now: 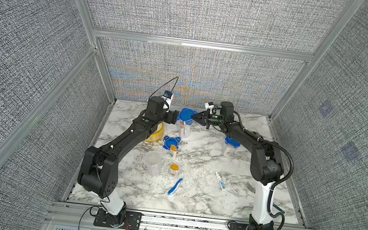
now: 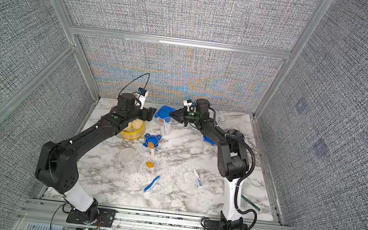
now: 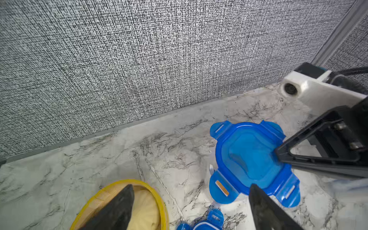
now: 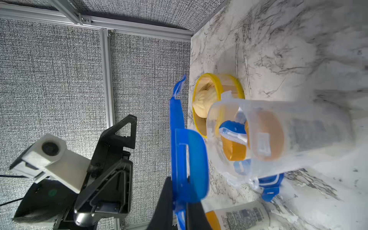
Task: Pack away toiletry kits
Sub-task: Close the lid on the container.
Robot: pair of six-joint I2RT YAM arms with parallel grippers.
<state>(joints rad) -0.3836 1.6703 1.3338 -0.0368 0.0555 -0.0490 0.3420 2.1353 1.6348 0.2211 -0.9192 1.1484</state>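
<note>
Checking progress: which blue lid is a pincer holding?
The rear lid, pinched by the right pincer over the open jar; the middle lid lies loose, the right-hand lid caps another jar.

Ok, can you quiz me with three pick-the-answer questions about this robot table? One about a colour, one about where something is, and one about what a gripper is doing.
1. What colour is the rim of the bamboo steamer?
A. Red
B. Green
C. Yellow

2. Where is the blue folding toothbrush?
A. In the steamer
B. Lying on the marble table
C. Up on the back wall

3. What is the right gripper doing?
A. Pinching a blue lid
B. Open and empty
C. Holding a spoon

Answers:
1 C, a yellow band rings it.
2 B, it lies loose on the marble.
3 A, its jaws are shut on the lid's edge.
</note>
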